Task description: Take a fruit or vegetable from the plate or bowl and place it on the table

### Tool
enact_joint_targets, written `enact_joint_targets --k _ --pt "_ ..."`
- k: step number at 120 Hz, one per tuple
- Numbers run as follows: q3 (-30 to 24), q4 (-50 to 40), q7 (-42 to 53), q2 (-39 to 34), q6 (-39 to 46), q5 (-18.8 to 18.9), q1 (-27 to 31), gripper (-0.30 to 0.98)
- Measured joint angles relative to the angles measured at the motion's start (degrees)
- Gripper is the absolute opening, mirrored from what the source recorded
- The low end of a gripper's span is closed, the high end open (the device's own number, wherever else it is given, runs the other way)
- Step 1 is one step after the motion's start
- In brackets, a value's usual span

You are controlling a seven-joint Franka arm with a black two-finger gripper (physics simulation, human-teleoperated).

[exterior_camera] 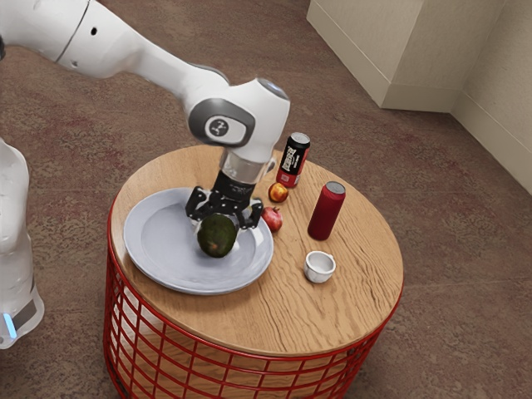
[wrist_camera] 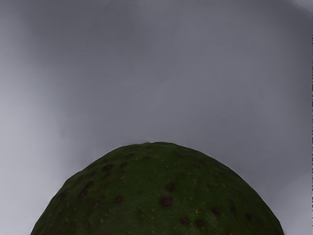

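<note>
My gripper (exterior_camera: 219, 226) is low over the blue-grey plate (exterior_camera: 158, 246) in the exterior view, its fingers spread wide to either side of a dark green avocado (exterior_camera: 217, 237). The avocado is within the plate's rim, toward the exterior view's right half of the plate. Its far side and the fingertips' contact with it are partly hidden. In the wrist view the speckled top of the avocado (wrist_camera: 159, 196) is close under the hand, with the plate's smooth surface (wrist_camera: 156, 83) behind it.
Just past the plate's rim are a red pomegranate (exterior_camera: 272, 219) and a red-yellow fruit (exterior_camera: 278, 193). A black-and-red can (exterior_camera: 293, 160), a dark red can (exterior_camera: 327, 211) and a small white bowl (exterior_camera: 319, 267) stand on the round wooden table (exterior_camera: 349, 303), toward the exterior view's right.
</note>
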Motion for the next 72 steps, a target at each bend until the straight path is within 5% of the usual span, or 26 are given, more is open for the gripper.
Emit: enact_joint_targets --k 30,53,72 --pt "-0.04 0.13 -1.81 -1.05 0.37 -0.21 -0.02 0.32" --pt "0.98 3.35 -3.8 -5.75 -4.51 -0.2 0.05 0.31" --pt "10.45 7.74 -5.29 -6.6 -10.66 1.3 0.36 0.32"
